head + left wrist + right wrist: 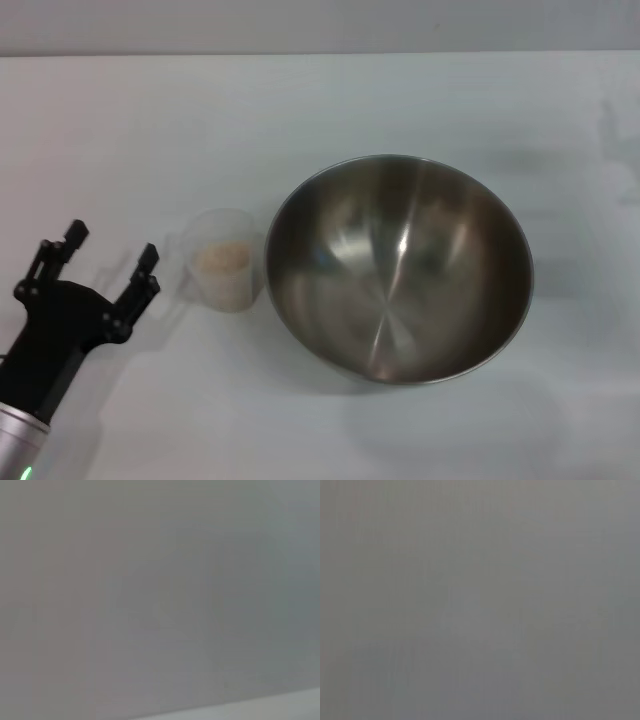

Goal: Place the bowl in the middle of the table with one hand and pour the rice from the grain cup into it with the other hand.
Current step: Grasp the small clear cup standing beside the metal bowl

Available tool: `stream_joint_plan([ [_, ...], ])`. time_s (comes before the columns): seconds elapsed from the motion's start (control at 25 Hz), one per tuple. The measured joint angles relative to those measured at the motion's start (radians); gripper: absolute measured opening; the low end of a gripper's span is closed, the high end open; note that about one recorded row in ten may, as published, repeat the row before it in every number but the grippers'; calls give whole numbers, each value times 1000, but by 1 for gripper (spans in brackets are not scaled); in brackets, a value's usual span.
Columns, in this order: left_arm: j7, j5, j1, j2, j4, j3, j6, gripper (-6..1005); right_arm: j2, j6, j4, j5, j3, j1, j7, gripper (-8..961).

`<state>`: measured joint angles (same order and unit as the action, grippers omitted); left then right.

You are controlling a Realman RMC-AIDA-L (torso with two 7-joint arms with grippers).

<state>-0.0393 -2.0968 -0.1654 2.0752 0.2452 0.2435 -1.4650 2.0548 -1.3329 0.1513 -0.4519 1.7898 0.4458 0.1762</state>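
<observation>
The large steel bowl stands on the white table, a little right of the middle, and looks empty. The small clear grain cup stands upright just left of the bowl, close to its rim, with pale rice inside. My left gripper is open and empty, at the left of the cup, a short gap away, fingers pointing to the far side. My right gripper is out of view. Both wrist views show only plain grey.
The far edge of the table meets a grey wall. Nothing else stands on the tabletop.
</observation>
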Motion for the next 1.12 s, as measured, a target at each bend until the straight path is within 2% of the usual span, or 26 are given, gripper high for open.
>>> stream_joint_plan([
  [0.44,1,0,-30,2,2,-29,99,780,-2,10,-2,-1,0,10,0,489],
  [1.12,1,12,-110,-2,-12,14,217,779,-2,29,-4,-1,-1,17,0,489],
])
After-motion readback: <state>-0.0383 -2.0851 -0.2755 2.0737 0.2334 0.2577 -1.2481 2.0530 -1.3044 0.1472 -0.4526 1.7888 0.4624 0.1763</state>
